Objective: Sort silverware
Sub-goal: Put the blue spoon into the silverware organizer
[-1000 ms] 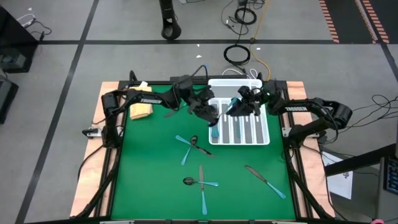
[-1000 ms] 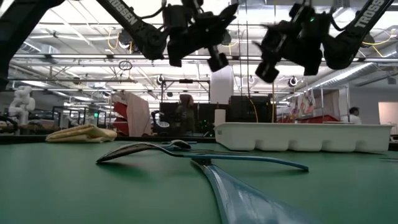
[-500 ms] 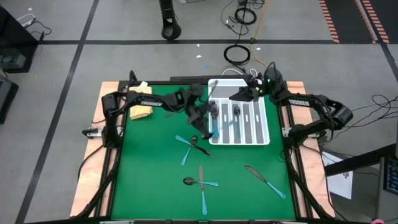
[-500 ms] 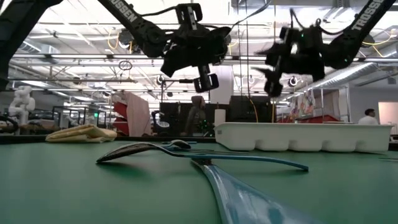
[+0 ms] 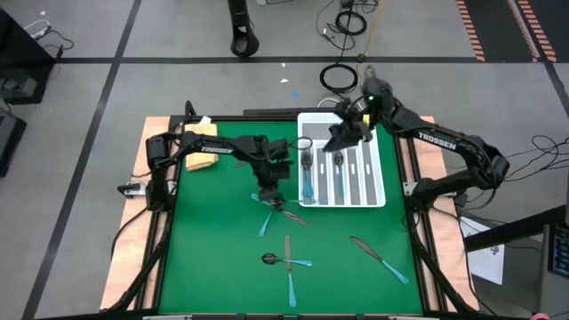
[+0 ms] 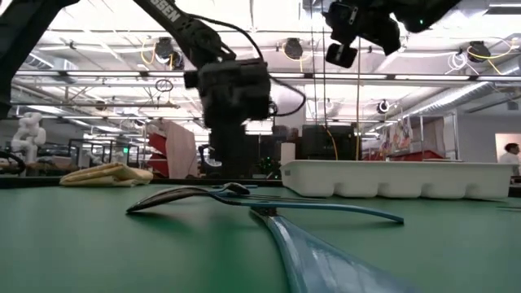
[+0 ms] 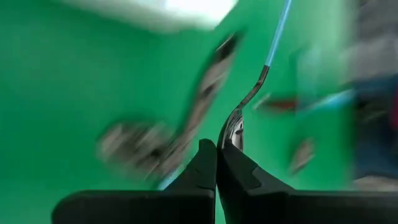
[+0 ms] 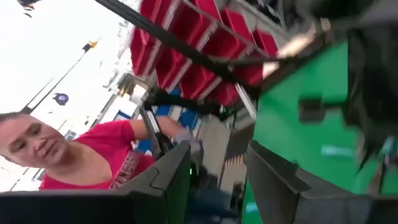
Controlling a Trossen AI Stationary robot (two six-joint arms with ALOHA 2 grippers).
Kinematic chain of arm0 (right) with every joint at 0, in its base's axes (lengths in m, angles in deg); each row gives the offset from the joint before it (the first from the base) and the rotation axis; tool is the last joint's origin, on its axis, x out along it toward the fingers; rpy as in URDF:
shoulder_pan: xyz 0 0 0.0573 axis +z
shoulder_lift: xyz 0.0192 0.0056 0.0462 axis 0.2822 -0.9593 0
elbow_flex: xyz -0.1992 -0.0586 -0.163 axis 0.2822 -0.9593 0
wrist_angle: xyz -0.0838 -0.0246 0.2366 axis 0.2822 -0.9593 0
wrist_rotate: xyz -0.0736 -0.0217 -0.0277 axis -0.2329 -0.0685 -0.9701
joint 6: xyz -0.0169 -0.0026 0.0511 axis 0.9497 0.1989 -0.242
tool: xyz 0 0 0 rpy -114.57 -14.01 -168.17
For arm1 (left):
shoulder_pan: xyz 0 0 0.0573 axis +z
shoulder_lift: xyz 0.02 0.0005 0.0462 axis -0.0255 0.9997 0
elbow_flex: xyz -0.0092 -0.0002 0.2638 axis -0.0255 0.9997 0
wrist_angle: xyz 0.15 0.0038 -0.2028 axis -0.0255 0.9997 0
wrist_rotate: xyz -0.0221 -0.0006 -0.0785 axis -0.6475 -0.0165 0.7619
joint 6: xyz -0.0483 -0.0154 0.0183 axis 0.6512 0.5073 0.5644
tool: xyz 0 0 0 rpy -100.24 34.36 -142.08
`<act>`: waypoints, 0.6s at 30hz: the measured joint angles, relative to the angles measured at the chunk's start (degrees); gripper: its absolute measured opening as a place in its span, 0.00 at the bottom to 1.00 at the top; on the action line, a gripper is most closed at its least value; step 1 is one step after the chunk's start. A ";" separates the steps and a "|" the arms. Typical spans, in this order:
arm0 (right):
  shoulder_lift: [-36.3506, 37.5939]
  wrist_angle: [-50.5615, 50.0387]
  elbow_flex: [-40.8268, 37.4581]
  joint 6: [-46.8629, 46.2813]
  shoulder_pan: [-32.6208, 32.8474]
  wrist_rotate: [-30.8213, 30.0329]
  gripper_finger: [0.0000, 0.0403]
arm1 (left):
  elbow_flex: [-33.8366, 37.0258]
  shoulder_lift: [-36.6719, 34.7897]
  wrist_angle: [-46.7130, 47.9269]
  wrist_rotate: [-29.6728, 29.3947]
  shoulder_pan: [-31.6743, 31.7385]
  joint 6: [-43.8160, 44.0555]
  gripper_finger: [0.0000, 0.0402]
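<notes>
- 2 grippers showed: the left gripper [image 5: 271, 188] hung low over the green mat [image 5: 213, 240], fingers pressed together and holding a blue-handled utensil, just above crossed silverware [image 5: 271, 206].
- Right gripper [image 5: 342, 133] was raised over the white tray [image 5: 378, 182], fingers apart and empty.
- More pieces lay in the tray's slots.
- Others lay near the mat's front edge.

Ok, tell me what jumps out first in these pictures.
The green table with blue-handled cutlery scattered across it: a crossed pair mid-table, another crossed pair nearer the front and a lone knife front right. The left gripper, shut, hangs just over the mid-table pair. The right gripper is raised above the white tray at the back right, which already holds several pieces.
</notes>
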 joint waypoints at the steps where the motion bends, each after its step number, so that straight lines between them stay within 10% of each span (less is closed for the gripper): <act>1: 0.00 -4.40 0.50 2.43 1.30 -1.32 0.35 | -1.04 0.00 4.20 -4.42 -0.17 -2.55 0.01; 18: -1.40 -40.59 1.89 28.43 15.60 -32.65 0.29 | -25.60 0.00 26.27 -36.23 -6.32 -23.33 0.01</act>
